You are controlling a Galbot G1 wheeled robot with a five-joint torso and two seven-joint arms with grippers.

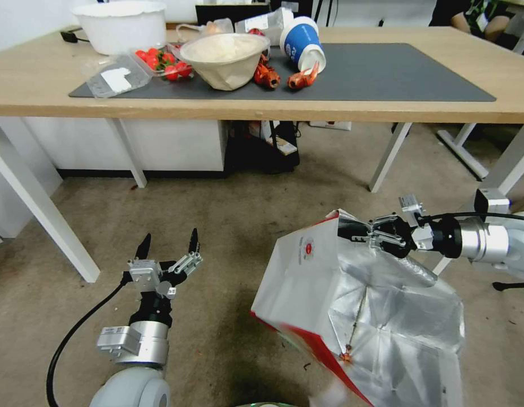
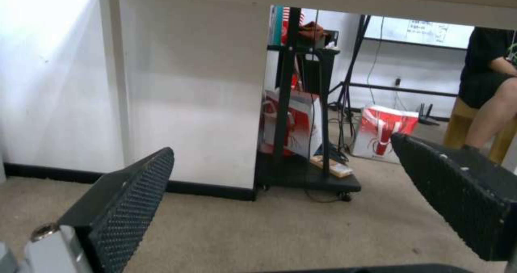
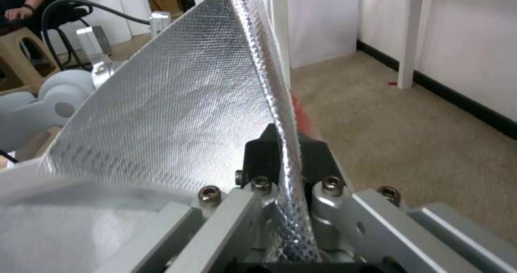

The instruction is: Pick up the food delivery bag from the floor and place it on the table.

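Observation:
The food delivery bag (image 1: 329, 294) lies tilted on the floor (image 1: 216, 215) at the right, white face with a small red logo up, red side low, crinkled silver lining open toward me. My right gripper (image 1: 352, 230) is shut on the bag's top rim; in the right wrist view the foil edge (image 3: 280, 115) is pinched between the black fingers (image 3: 258, 156). My left gripper (image 1: 168, 244) hovers open over the floor left of the bag, empty, its ribbed pads (image 2: 135, 200) spread wide. The table (image 1: 273, 110) stands ahead, light wood with a dark grey mat (image 1: 386, 73).
On the table's left half sit a white tub (image 1: 120, 25), a paper bowl (image 1: 225, 59), a tomato tray (image 1: 160, 61) and a blue cup (image 1: 302, 42) lying over. White table legs (image 1: 41, 209) stand left and right. A black cart (image 2: 307, 180) stands under the table.

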